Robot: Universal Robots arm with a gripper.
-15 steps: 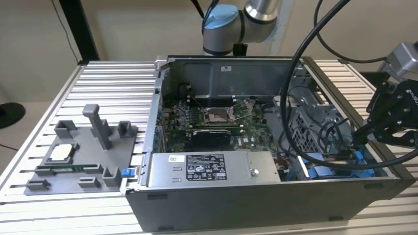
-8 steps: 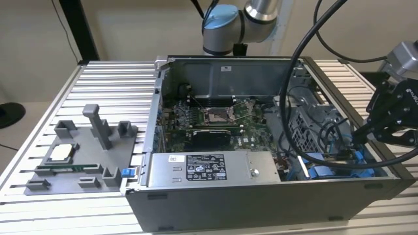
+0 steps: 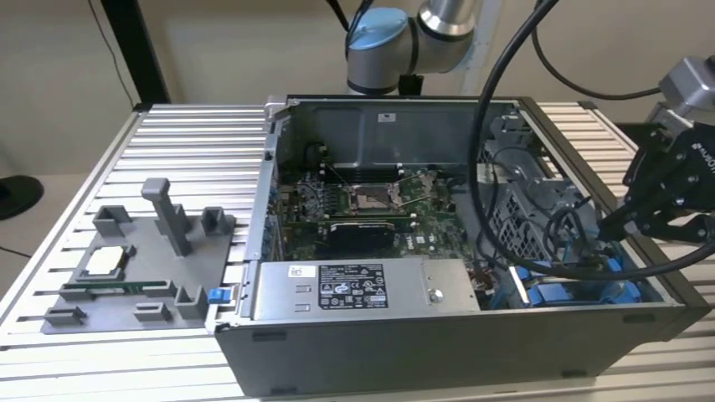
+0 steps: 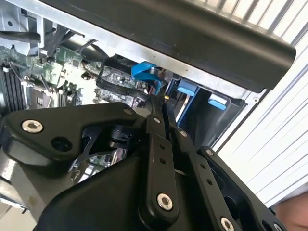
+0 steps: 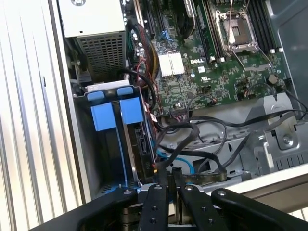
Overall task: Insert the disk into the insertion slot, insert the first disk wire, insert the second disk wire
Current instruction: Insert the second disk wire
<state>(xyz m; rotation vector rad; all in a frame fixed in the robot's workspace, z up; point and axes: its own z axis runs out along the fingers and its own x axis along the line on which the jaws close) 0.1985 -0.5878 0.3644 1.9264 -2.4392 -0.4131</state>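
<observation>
Gripper (image 5: 171, 173) low in case corner, jaws closed together; a black cable held between them. Disk (image 5: 138, 144) seated on edge in insertion slot (image 5: 108, 159), just ahead of jaws, long edge pointing back toward them. Blue data cable (image 5: 182, 161) loops between. Open computer case (image 3: 447, 352) on slatted aluminium desk (image 3: 179, 134); grey fixture tray (image 3: 146, 268) toward exterior view's left.
</observation>
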